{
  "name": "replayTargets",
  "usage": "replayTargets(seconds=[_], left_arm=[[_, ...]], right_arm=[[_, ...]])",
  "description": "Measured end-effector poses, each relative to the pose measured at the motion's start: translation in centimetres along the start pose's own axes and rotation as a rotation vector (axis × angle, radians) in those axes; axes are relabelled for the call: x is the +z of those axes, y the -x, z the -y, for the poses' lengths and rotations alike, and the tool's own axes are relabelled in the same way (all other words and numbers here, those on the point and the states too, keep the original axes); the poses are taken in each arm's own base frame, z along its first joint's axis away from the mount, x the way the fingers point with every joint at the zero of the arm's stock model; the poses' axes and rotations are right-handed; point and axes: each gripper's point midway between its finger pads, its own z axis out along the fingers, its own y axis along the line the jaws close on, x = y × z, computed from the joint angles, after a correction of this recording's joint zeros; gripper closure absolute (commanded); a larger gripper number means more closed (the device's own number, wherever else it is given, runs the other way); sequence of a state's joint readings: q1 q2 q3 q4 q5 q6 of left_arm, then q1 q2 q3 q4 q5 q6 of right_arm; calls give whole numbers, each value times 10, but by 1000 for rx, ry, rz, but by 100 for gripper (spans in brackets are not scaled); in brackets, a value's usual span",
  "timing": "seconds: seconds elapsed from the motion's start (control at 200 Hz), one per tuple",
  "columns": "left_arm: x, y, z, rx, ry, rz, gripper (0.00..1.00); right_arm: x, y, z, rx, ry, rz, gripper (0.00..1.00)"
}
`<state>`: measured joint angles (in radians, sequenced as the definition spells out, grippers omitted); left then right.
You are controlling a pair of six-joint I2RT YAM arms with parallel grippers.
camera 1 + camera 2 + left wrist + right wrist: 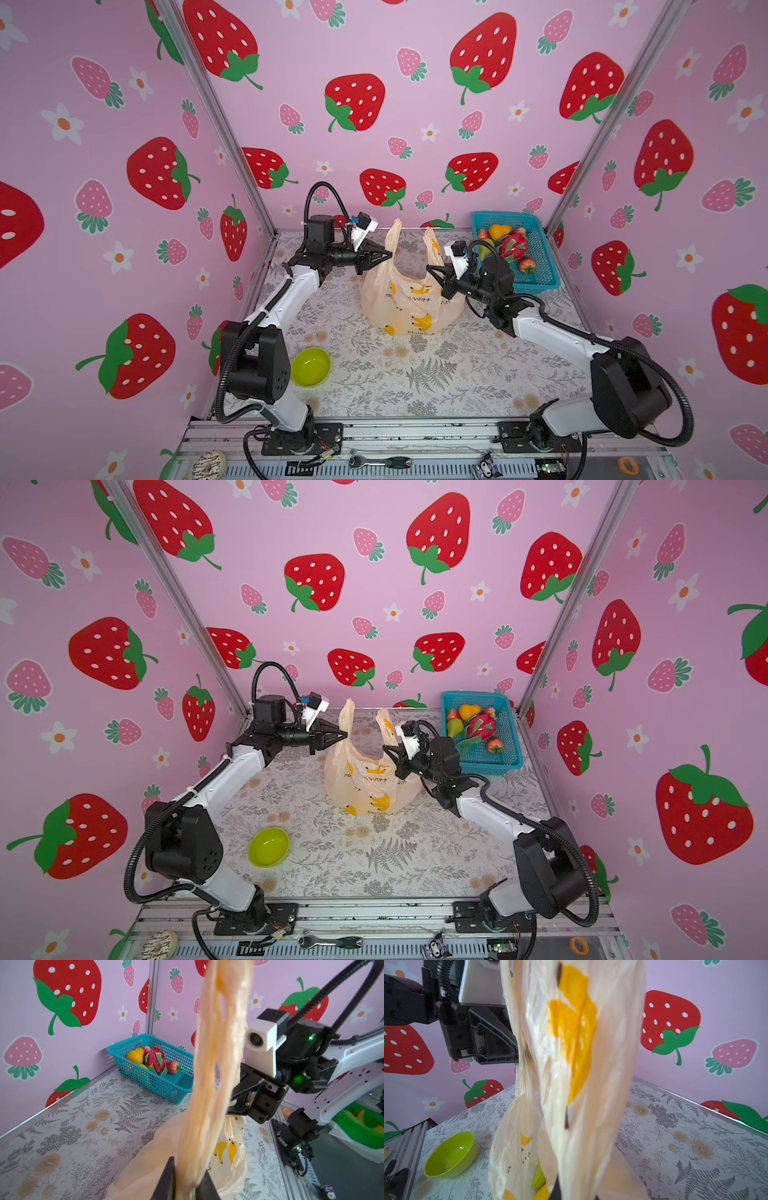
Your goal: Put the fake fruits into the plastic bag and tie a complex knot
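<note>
**Plastic bag** (pixel 409 299): pale peach with banana prints. Its body rests on the bench (pixel 436 374) between the two end effectors. One loop handle rises to each of them.

**Left end effector** (pixel 390 253): nearly closed and pinching the bag's left handle. In the left wrist view only the tips of its dark fingers (pixel 166 1182) show. The handle runs out from between them as a blurred strip.

**Right end effector** (pixel 431 269): fully closed on the other handle. In its own wrist view the film covers almost all of it, leaving only a dark edge at the frame's border.

**Fake fruits** (pixel 155 1060): orange pear (pixel 500 230), dragon fruit (pixel 514 246), green pear (pixel 455 728) and red apples (pixel 527 264). They lie heaped in the teal basket (pixel 505 216), behind the right end effector's wrist and well apart from the bag. That arm's cable partly hides the green pear in one top view.

**Bag contents**: a yellow-green shape (pixel 538 1177) shows low inside, below the right end effector. Which fruit it is cannot be told, and the rest of the interior is veiled by film.

**Green bowl** (pixel 311 367): sits on the bench, well apart from the left end effector.
</note>
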<state>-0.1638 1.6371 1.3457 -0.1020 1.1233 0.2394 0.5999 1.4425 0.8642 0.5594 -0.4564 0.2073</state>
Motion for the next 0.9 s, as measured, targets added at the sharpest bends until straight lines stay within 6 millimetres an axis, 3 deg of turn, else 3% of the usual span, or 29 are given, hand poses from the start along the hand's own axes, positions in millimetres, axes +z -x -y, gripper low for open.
replayTargets(seconds=[0.245,0.39,0.555,0.75,0.901], left_arm=[[-1,1,1,19,-6,-15,51],[1,8,-6,47,-7,-21,45],[6,3,-12,26,-31,-34,43],[12,-4,-14,0,-61,-45,59],[19,-4,-5,-11,-94,-50,82]], right_arm=[[0,0,0,-2,0,0,100],[0,0,0,-2,0,0,100],[0,-1,0,-1,1,-2,100],[1,-2,1,0,1,-6,100],[3,-1,1,-8,0,-7,100]])
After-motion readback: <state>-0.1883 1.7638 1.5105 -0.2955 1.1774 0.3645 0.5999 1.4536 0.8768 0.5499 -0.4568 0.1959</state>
